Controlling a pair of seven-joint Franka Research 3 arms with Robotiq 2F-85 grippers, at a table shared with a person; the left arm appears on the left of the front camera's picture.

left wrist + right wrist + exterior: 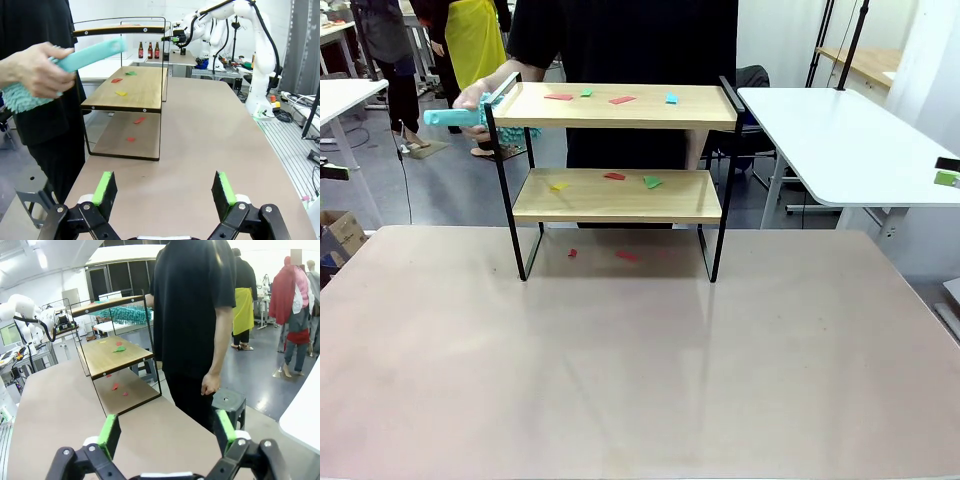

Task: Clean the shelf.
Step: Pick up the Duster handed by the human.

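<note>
While the person's hand (475, 97) at far left is closed around a teal duster (445, 117), the duster sits just beside the top-left corner of the shelf (620, 212).

The shelf stands upright on all four legs at the far middle of the brown table (640, 380).

- Top board, left to right: red scrap (558, 97), green scrap (586, 93), second red scrap (621, 100), teal scrap (671, 98).
- Lower board, left to right: yellow scrap (558, 186), red piece (614, 176), green piece (652, 182).
- Table surface under the shelf: two red bits (626, 256) and a pink one.

Left gripper (164, 182): jaws spread wide, nothing between the pads, well apart from the shelf.

Right gripper (167, 427): jaws spread wide, nothing held.
</note>
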